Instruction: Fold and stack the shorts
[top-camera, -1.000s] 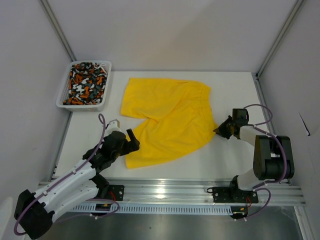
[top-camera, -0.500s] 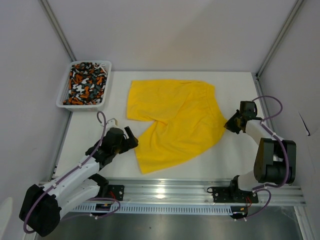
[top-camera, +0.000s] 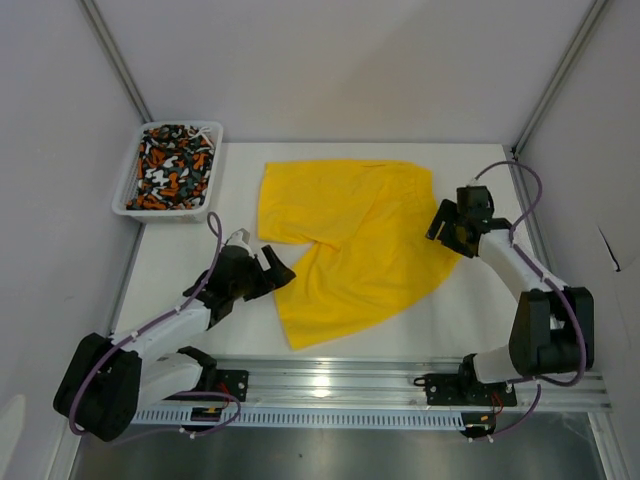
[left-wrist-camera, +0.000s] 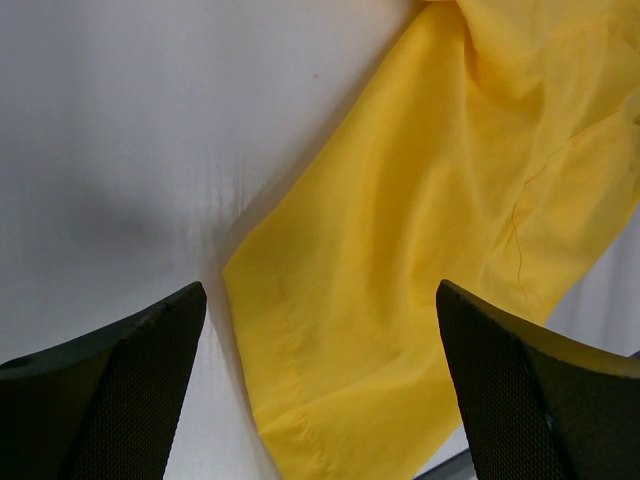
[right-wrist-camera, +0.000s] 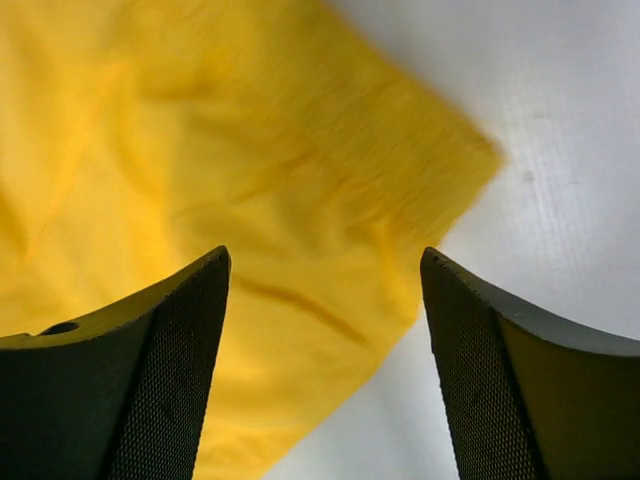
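The yellow shorts (top-camera: 350, 240) lie spread on the white table, one leg pointing toward the near edge. The patterned shorts (top-camera: 172, 168) are bunched in the white basket (top-camera: 163, 212) at the far left. My left gripper (top-camera: 281, 270) is open just left of the near leg's hem. In the left wrist view the yellow fabric (left-wrist-camera: 420, 250) lies below and between the spread fingers of that gripper (left-wrist-camera: 320, 300), untouched. My right gripper (top-camera: 441, 224) is open over the shorts' right edge. The right wrist view has a yellow corner (right-wrist-camera: 200, 150) under the open gripper (right-wrist-camera: 325, 262), and nothing is gripped.
Metal frame posts (top-camera: 553, 78) stand at the back corners, and white walls close in three sides. An aluminium rail (top-camera: 330, 378) runs along the near edge by the arm bases. Bare table (top-camera: 170, 260) shows left of the shorts.
My right gripper has opened, let go of the shorts' right edge, and moved back. The shorts were first dragged to the right. My left gripper has moved right, up to the near leg.
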